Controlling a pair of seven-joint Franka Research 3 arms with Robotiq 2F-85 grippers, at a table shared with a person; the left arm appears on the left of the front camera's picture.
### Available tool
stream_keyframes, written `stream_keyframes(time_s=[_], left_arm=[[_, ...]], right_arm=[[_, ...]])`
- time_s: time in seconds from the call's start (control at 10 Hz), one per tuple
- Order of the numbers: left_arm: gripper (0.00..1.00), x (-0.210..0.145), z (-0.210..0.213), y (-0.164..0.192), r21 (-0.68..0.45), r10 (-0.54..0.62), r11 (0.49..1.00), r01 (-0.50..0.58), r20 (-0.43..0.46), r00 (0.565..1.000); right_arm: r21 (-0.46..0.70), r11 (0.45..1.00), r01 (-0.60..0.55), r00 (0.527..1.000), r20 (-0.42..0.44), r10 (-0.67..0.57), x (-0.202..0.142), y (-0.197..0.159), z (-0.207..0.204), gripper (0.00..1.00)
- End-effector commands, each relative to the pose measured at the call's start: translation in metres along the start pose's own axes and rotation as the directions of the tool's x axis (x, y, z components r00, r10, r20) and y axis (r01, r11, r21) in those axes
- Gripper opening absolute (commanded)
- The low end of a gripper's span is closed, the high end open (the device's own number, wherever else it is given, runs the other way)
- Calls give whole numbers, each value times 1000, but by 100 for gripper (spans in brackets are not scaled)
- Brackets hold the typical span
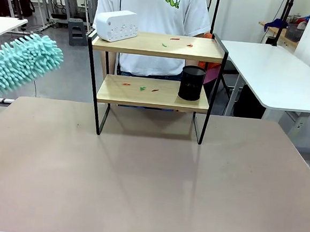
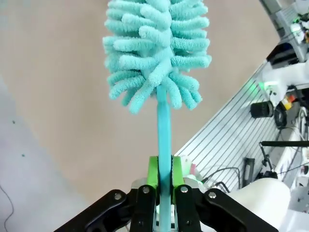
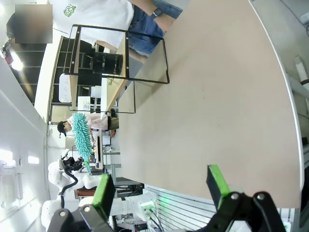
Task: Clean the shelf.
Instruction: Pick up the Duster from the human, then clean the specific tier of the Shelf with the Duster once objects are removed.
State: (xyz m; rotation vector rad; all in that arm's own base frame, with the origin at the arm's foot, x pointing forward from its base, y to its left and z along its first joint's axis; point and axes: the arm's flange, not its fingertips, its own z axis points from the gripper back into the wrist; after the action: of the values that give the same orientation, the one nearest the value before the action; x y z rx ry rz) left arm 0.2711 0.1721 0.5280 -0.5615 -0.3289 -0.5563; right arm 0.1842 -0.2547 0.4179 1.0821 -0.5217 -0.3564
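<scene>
Two-tier shelf, light wooden boards in a thin black metal frame (image 1: 150, 44), stood upper centre of the front frame. Small red and green scraps (image 1: 142, 87) lay on both boards. Black cylindrical cup (image 1: 192, 83) sat at the lower board's right end, contents unreadable. Left gripper (image 2: 164, 170) clamped the fluffy teal duster (image 2: 157, 48) by its handle. Right gripper (image 3: 161, 186) was spread wide, holding nothing.

- Front: bright, even room light; shelf (image 1: 158, 46) casts just a soft shadow on the tabletop (image 1: 149, 191), faint sheen.
- Left wrist: duster (image 2: 157, 48) beyond the left claw (image 2: 164, 170) is sharp; straight lines right of claw bow.
- Right wrist: heavy fisheye, tabletop edge curves beyond the right claw (image 3: 161, 186); lamps (image 3: 16, 62) far left blown out.
</scene>
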Motion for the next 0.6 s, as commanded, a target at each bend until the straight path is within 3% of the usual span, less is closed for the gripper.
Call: stream_keyframes(time_s=[0.0,0.5], left_arm=[[0,8,16,0,-4,14,1000,-14,46,999],[0,8,16,0,-4,14,1000,-14,46,999]], right_arm=[[16,999,-29,1000,12,28,3,2,1,100],[16,999,-29,1000,12,28,3,2,1,100]])
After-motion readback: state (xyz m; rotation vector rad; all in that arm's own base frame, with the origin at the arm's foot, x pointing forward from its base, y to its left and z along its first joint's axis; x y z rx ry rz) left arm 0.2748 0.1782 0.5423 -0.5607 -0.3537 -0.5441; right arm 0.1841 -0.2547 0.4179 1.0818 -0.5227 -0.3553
